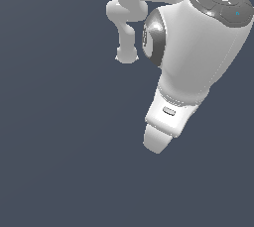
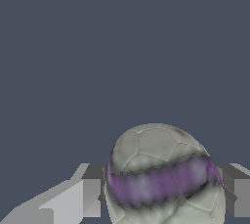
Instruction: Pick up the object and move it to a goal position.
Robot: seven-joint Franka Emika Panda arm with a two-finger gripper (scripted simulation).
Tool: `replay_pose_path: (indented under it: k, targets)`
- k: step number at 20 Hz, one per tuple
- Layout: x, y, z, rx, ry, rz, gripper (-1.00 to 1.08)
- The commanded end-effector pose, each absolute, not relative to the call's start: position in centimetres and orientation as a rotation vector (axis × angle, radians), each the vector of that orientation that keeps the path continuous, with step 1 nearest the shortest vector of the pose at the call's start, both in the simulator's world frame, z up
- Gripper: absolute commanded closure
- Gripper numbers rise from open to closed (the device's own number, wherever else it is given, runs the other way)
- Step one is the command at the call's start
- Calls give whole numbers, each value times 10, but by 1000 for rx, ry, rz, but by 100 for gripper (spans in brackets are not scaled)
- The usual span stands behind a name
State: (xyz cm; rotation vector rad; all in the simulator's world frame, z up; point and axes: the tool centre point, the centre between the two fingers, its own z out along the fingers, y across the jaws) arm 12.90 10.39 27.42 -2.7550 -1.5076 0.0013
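Around your tool (image 2: 161, 198) you see only plain grey-blue surface, nothing stands in the way. Between the fingers (image 2: 90, 196) the ball (image 2: 161, 169) fills the gap.

Off-white panelled ball (image 2: 163, 179), blurred purple band.

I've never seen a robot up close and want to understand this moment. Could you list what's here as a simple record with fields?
robot: one white arm
end effector: fingers either side of the ball
object: off-white ball with a purple band
ball in exterior view: not visible
grip: appears shut on the ball
surroundings: plain dark grey background
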Motion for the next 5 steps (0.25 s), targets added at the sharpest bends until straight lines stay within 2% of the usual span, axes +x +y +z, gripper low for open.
replay_pose_path:
  k: [1,5]
  targets:
    - [131,104,278,-2756,-1508,0,108]
    - [132,105,280,-2756,-1508,0,108]
